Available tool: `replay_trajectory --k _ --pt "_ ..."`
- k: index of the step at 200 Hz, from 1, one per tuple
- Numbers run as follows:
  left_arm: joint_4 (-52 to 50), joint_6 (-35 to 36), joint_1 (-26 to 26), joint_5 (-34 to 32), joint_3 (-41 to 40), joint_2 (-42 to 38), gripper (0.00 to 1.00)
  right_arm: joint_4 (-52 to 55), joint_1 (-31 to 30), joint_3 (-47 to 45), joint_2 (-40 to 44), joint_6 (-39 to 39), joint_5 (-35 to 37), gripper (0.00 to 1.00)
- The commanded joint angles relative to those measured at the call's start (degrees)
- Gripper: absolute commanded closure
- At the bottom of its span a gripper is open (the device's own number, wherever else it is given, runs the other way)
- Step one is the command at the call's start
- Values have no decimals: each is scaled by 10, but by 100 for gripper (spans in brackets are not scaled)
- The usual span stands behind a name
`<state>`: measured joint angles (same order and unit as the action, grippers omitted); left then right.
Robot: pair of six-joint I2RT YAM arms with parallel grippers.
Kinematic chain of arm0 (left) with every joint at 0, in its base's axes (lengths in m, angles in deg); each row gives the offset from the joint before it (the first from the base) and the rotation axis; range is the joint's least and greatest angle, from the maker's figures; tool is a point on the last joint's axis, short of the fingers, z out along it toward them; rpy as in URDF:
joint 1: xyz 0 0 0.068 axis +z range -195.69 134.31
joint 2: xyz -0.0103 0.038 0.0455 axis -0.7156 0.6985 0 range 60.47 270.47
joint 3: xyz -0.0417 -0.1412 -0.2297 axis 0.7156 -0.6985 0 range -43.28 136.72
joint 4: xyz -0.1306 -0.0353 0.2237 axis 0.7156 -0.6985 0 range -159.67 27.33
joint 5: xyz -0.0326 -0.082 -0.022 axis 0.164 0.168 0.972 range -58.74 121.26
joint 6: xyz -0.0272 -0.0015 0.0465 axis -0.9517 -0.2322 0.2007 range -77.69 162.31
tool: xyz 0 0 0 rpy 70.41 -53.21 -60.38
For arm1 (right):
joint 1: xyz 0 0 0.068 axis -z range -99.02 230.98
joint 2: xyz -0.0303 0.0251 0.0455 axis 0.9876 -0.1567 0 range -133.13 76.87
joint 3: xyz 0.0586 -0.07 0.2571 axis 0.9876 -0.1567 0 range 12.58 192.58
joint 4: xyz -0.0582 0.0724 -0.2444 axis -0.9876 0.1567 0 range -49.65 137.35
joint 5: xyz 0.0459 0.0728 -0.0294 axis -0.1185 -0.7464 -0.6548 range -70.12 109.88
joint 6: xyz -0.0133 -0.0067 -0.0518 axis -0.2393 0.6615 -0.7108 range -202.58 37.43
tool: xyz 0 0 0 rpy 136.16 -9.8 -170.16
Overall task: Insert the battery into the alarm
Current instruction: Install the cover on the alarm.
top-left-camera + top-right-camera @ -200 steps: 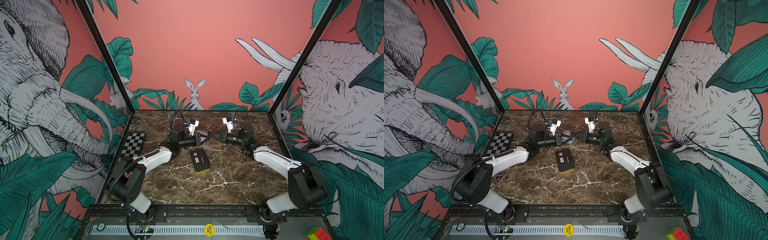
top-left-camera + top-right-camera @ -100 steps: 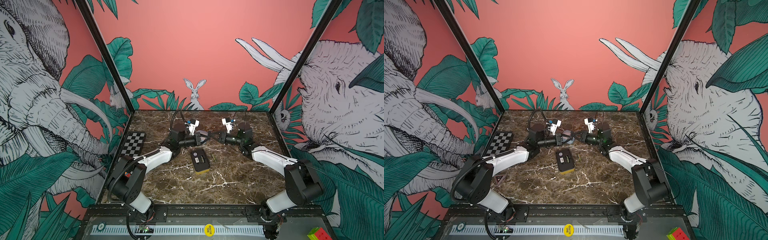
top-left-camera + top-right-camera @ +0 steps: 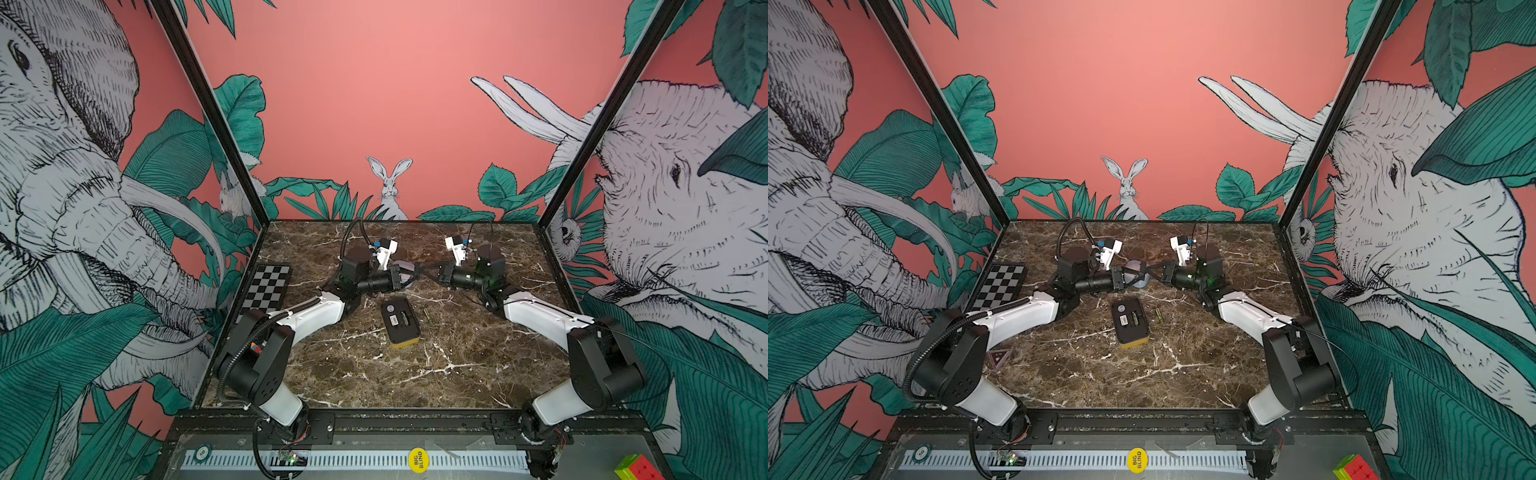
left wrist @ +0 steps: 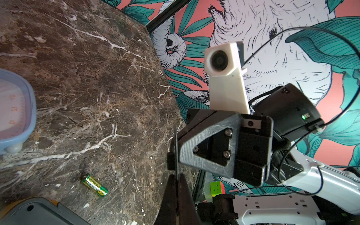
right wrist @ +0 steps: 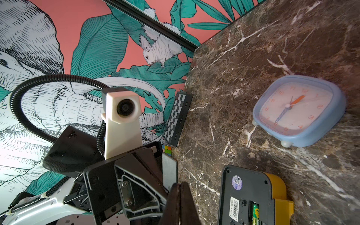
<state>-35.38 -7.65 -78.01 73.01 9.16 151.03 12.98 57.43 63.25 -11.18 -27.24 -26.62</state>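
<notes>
The alarm point(image 3: 399, 322) point(image 3: 1129, 322) is a black box with a yellow front, lying face down mid-table. Its back compartment is open, with one green battery point(image 5: 253, 214) in it. A second green battery point(image 3: 427, 313) point(image 4: 94, 185) lies loose on the marble just right of the alarm. Behind the alarm the two grippers meet tip to tip above the table. My left gripper point(image 4: 176, 175) is shut on a thin grey plate point(image 5: 169, 171), seen edge-on in the left wrist view. My right gripper point(image 5: 180, 185) is shut on the plate's free edge.
A blue clock point(image 5: 298, 111) point(image 3: 405, 268) lies face up just behind the meeting grippers. A checkerboard card point(image 3: 266, 286) lies at the table's left edge. A colour cube point(image 3: 633, 469) sits off the table at the front right.
My right gripper has closed its jaws on the plate's edge. The left arm, alarm and loose battery have not moved.
</notes>
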Motion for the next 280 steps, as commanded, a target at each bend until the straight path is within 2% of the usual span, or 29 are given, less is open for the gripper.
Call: replay_trajectory --k 1,28,57,122,131,182,232,265,280 --pt "10 -7 -7 26 16 6 100 -16 -9 0 10 -11 -22 96" --pt "26 -20 -7 31 15 10 100 1 -10 2 9 -25 -30 92" --pt "34 -27 -7 36 16 12 100 -6 -10 0 4 -19 -34 91" --pt "28 -26 -7 34 17 14 100 -55 -9 0 -7 26 -48 97" --pt "25 -25 -7 35 18 14 100 -53 -10 0 -5 23 -44 100" --pt "2 -13 -7 28 16 9 100 -15 -10 7 7 -3 -26 100" --pt "-56 26 -6 0 18 -7 70 51 -8 19 19 -44 -8 100" --pt "-97 55 -6 -17 18 -23 64 91 -6 22 19 -63 0 100" --pt "-118 67 -5 -20 15 -29 58 103 -4 24 18 -67 1 100"
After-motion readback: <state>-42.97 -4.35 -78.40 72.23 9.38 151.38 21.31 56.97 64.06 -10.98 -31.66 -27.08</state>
